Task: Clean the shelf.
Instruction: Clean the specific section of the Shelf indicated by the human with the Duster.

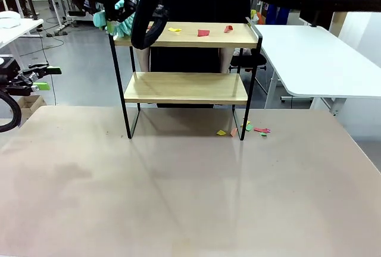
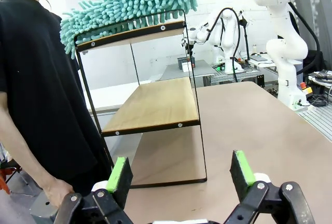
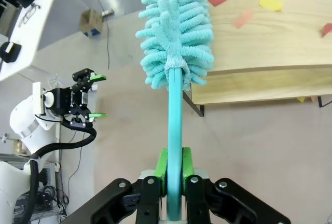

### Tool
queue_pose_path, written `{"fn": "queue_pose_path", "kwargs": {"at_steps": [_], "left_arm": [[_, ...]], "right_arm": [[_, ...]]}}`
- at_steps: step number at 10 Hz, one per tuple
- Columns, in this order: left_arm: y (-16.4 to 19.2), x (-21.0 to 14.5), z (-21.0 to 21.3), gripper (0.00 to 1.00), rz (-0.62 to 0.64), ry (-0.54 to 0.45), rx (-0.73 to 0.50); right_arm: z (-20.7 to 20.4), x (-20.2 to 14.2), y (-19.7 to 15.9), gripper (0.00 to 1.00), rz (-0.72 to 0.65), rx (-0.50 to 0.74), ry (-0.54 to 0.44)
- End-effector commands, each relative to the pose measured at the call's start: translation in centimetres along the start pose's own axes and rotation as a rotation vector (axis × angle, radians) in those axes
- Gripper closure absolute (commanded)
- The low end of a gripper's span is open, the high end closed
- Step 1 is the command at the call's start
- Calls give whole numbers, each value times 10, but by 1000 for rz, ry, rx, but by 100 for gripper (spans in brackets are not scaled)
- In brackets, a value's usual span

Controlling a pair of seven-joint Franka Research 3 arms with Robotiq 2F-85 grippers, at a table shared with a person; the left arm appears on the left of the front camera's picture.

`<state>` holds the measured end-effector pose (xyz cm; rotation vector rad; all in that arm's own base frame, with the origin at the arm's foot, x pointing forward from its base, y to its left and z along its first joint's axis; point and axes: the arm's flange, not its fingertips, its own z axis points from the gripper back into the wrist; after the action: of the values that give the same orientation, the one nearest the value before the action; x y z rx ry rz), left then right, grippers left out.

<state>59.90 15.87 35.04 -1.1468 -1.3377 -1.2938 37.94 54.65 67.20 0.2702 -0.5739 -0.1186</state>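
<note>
**Wood, metal, plastic and shaggy cloth**

The shelf (image 1: 184,87) has matt, pale wooden boards in a thin black metal frame. Clamped between the right gripper's (image 3: 175,171) matt green pads (image 3: 162,168) is a smooth teal plastic handle (image 3: 175,120). Beyond the jaws, its duster head (image 3: 174,32) is shaggy chenille cloth. The table (image 1: 178,197) looks matt beige.

The shelf (image 1: 184,87) has pale wooden boards in a thin black frame. The duster (image 3: 174,53) is turquoise from shaggy head to handle. Yellow and red paper scraps (image 1: 203,33) dot the top board, while yellow, orange, green and pink paper bits (image 1: 221,132) speckle the plain beige worktop (image 1: 178,197). The right gripper (image 3: 174,164) and left gripper (image 2: 181,175) are black with bright green pads (image 2: 241,168). The person's shirt (image 2: 36,79) is black.
</note>
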Motion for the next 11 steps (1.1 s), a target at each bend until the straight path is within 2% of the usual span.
{"fn": "queue_pose_path", "kwargs": {"at_steps": [1, 7, 11], "left_arm": [[-1, 3, 0, 0, -13, 5, -6], [-1, 3, 0, 0, -13, 5, -6], [-1, 3, 0, 0, -13, 5, -6]], "right_arm": [[4, -6, 1, 87, -30, -10, 26], [-2, -2, -1, 87, -1, -9, 9], [-3, 5, -55, 87, -41, -96, 20]]}}
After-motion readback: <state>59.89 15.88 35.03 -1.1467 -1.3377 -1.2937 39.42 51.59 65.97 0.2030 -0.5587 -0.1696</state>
